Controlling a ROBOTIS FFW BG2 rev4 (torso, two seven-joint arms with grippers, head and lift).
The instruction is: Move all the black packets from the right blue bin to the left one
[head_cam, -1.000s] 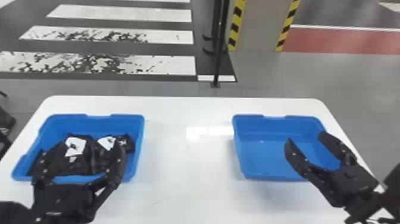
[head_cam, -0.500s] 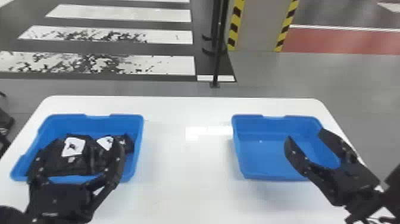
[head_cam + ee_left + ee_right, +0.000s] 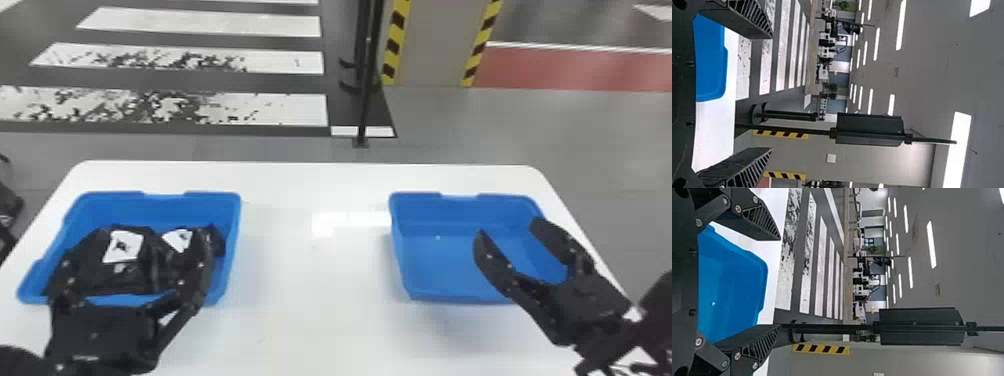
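Observation:
In the head view, black packets (image 3: pixel 135 270) with white labels lie in the left blue bin (image 3: pixel 232 250). My left gripper (image 3: pixel 132 265) stands open above that bin's near side, its fingers apart and partly in front of the packets. The right blue bin (image 3: pixel 430 260) holds no packets in the head view. My right gripper (image 3: pixel 507 227) is open over its right part, nothing between the fingers. The left wrist view has the left gripper (image 3: pixel 772 93) with fingers wide apart; in the right wrist view the right gripper (image 3: pixel 779 282) spans wide beside the right bin (image 3: pixel 730 286).
Both bins stand on a white table (image 3: pixel 310 280), with a wide stretch of tabletop between them. A black pole (image 3: pixel 367 100) stands on the floor beyond the table's far edge. Behind it is a pillar with yellow and black striped edges (image 3: pixel 395 45).
My left gripper has shifted very slightly over the left bin, still open. The right arm and the packets look unmoved.

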